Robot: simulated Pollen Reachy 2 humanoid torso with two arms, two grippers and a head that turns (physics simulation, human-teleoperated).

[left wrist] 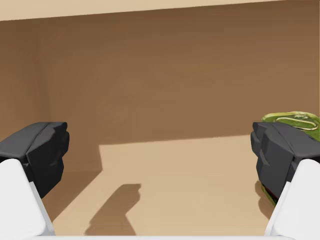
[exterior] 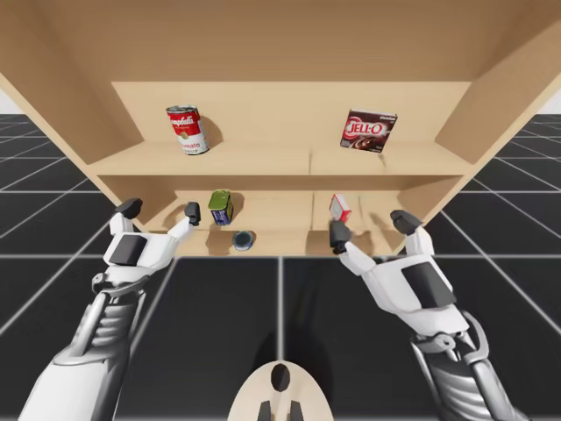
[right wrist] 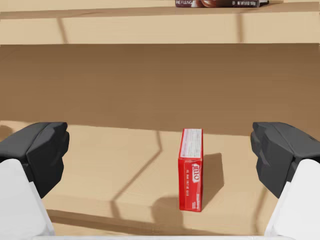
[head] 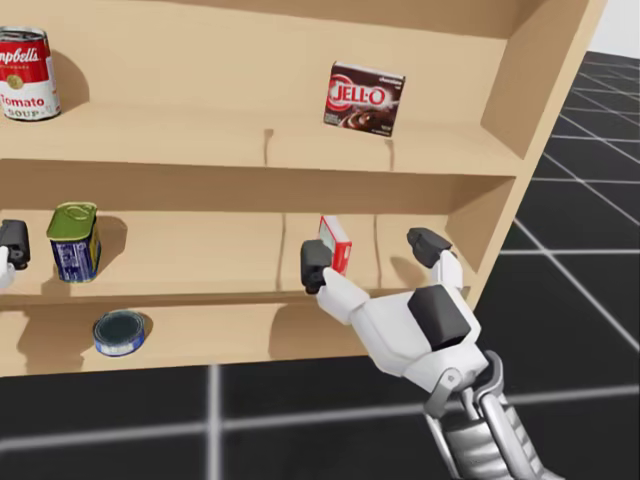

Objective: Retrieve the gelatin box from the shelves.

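Right hand (exterior: 370, 226) wide open, holding nothing, red box (right wrist: 190, 170) upright on middle shelf (right wrist: 100, 150), ahead at its twelve o'clock

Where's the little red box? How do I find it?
Look at the wooden shelves, then the middle shelf, right part. The red box stands upright there, ahead of my open right end effector. It is small, thin and red, unlike the wide dark brown box on the shelf above.
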